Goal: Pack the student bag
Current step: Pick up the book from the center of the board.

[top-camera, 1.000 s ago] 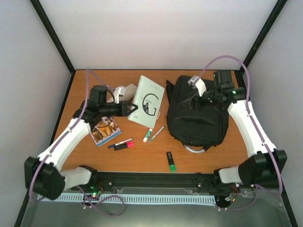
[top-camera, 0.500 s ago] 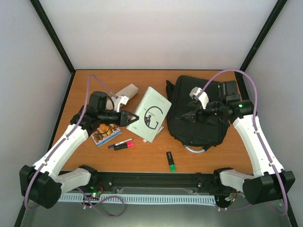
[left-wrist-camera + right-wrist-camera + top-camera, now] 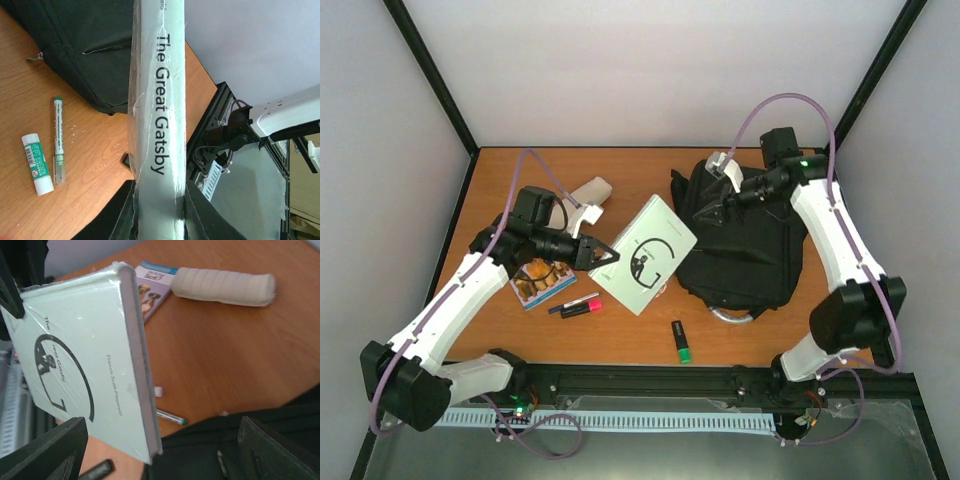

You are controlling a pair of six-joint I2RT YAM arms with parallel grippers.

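Left gripper (image 3: 604, 254) pinches the book (image 3: 648, 256) by one corner, tilted, just left of the bag (image 3: 750, 265). Right gripper (image 3: 712, 212) hangs spread over the bag's far-left part. Bag lies right: soft, floppy fabric, judged best gripped at a zip edge.

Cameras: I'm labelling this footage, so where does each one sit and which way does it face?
Top external: above and behind the arm bases, looking down on the table; both arms show.
Left wrist: behind the left gripper, looking along the book's spine; its fingers flank it.
Right wrist: behind the right gripper, facing the book cover over the student bag; open fingers at the bottom.
Shared: all three show the book.
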